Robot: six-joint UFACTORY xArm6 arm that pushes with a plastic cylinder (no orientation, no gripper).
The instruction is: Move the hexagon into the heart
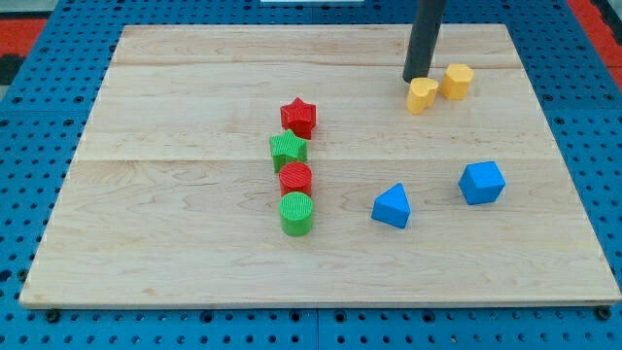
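Blocks on a pale wood board (194,253) w/ visible grain and plank seams, sitting on a blue pegboard (39,146) full of holes. Count: 8 blocks total, 2 yellow, 2 red, 2 green, 2 blue, all look like ribbed/matte plastic. Yellow heart (421,95) and yellow hexagon (458,81) are at the view's top right, just beside each other, hexagon to the right and slightly higher; can't tell if they touch. My tip (416,79) is the lower end of a straight dark rod coming down from the view's top, right at the heart's upper-left edge, looks touching or nearly so, and left of the hexagon. No pincer on this rig, just the rod, so no open/closed state to give. Mid-board there's a tight vertical column: red star (298,117) on top, green star (288,151) under it, then red cylinder (295,179), then green cylinder (297,214) at the bottom; neighbours touch or nearly touch. Blue triangle-ish block (392,206) sits right of the column, blue block (482,182) w/ angled faces further right, a cube. Both blues well apart from the yellows.
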